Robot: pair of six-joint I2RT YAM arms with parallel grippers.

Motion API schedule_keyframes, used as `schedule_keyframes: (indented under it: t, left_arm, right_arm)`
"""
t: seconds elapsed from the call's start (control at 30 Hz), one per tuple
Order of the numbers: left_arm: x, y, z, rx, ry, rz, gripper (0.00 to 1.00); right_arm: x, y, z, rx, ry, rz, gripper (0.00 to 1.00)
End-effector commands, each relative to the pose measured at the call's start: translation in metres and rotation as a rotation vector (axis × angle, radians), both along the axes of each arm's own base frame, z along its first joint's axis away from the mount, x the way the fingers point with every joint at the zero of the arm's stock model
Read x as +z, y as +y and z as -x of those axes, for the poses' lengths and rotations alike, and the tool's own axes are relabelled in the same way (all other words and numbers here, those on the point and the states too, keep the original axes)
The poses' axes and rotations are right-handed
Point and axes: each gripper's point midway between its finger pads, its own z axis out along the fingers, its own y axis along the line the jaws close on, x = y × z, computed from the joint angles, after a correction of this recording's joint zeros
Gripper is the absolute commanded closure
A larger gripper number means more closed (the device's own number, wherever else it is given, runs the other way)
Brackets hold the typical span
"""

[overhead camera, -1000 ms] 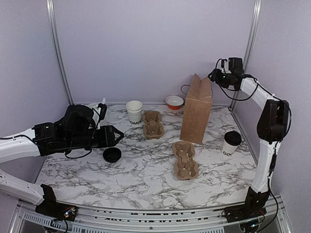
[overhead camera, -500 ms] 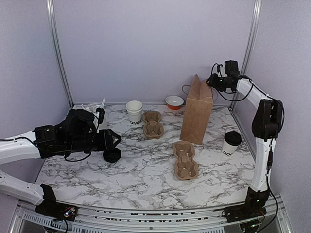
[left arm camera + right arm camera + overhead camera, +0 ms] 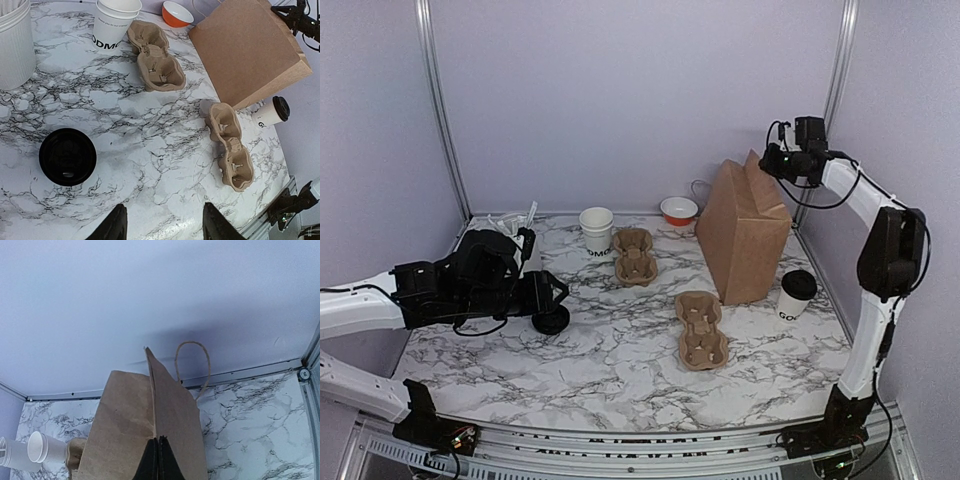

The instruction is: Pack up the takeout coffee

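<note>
Standing upright near the right edge of the bench (image 3: 620, 375), the takeout coffee (image 3: 797, 294) shows as a white cup with a black lid and dark lettering. It is free of both arms.

Right jaws: clenched on the top edge of the brown paper bag (image 3: 748, 240), high above the bench. In the right wrist view the two dark fingers (image 3: 151, 462) are pressed together with the bag's upper fold between them. The bag hangs tilted, its top leaning toward the right arm. I cannot tell whether its base still rests on the bench. The coffee sits below the right jaws, just beside the bag's lower right corner and apart from the jaws.

Left jaws: released and holding nothing. The fingers (image 3: 114, 227) stand apart with bare marble between them. They hover well above the bench at the left side, near a loose black lid (image 3: 551, 319) that lies flat on the bench. The coffee is well apart from them, across the bench to the right.

Other items: a lidless white cup (image 3: 596, 230) and an orange bowl (image 3: 679, 211) sit at the back. Two cardboard cup carriers, one (image 3: 634, 255) beside the lidless cup and one (image 3: 702, 330) mid-bench, are both empty. A ribbed white holder (image 3: 15, 47) stands at far left.
</note>
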Motion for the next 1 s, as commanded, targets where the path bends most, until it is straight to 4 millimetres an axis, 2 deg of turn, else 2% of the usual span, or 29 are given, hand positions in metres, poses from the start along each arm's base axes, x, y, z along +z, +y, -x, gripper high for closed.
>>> schedule_keyframes:
  t: [0.0,0.33,0.47,0.7,0.83,0.97]
  left_arm:
    - [0.001,0.002,-0.002,0.016,-0.009,0.008,0.48]
    - [0.016,-0.002,-0.004,0.024,-0.024,0.053,0.47]
    - [0.021,0.004,-0.007,0.058,-0.029,0.079,0.47]
    - [0.030,0.021,-0.016,0.122,-0.006,0.161,0.47]
    - [0.048,0.025,-0.021,0.131,0.006,0.247,0.45]
    - [0.085,0.020,-0.028,0.112,0.013,0.418,0.44]
  right_arm:
    - [0.075,0.000,0.023,-0.025,-0.201,0.021,1.00]
    - [0.152,0.031,0.078,-0.004,-0.454,0.066,1.00]
    - [0.181,0.046,0.103,0.054,-0.552,0.061,1.00]
    - [0.218,0.077,0.161,0.204,-0.718,0.014,1.00]
    - [0.235,0.100,0.198,0.285,-0.810,0.029,1.00]
    - [0.247,0.122,0.233,0.358,-0.884,0.044,1.00]
